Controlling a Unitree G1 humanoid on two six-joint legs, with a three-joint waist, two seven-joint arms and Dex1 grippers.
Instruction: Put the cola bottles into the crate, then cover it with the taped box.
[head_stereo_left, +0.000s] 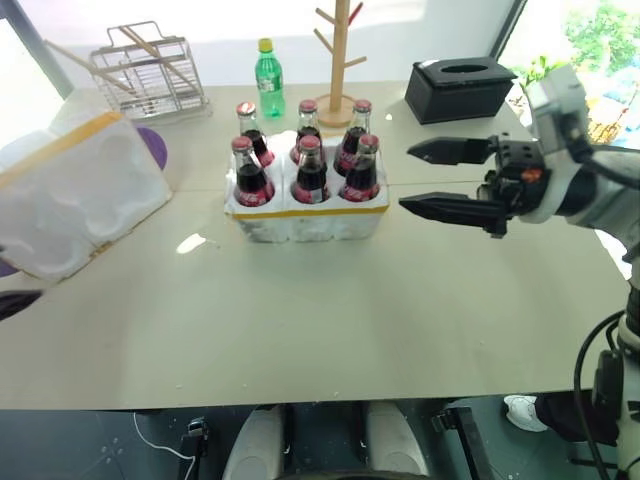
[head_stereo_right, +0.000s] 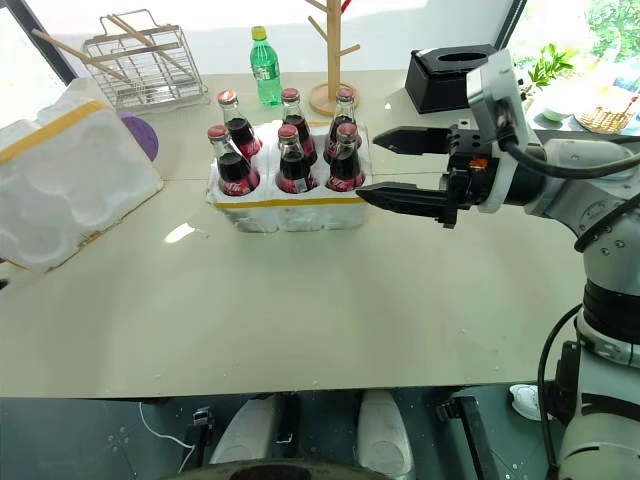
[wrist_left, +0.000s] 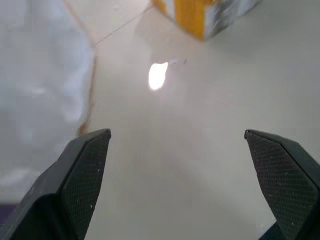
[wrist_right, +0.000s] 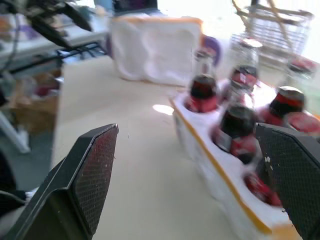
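Standing in two rows of three, the six cola bottles (head_stereo_left: 305, 155) are sitting in the wells of the crate (head_stereo_left: 306, 213), which is resting mid-surface with its yellow band facing the camera. The right end effector (head_stereo_right: 390, 168) is hovering level just beside the crate's right end, fingers spread wide and holding nothing. Its wrist view is giving what the head views are not: the bottles from the side, their dark contents and red labels close up, with the taped box (wrist_right: 152, 47) lying beyond them.

The taped box (head_stereo_left: 75, 190) is lying tilted on the surface well to the left of the crate, one yellow band showing along its upper edge; its left part is being cut off by the frame edge. The left end effector (wrist_left: 177, 137) is also standing wide open and empty over bare surface (wrist_left: 200, 150), with the box's pale side next to one finger and a yellow-taped corner of the crate (wrist_left: 200, 15) ahead of it.

Behind the crate, a green bottle (head_stereo_left: 268, 80), a wooden rack (head_stereo_left: 340, 60), a wire basket (head_stereo_left: 145, 65) and a black box (head_stereo_left: 460, 90) are standing. A purple thing (head_stereo_left: 152, 148) is peeking from behind the taped box, mostly hidden.
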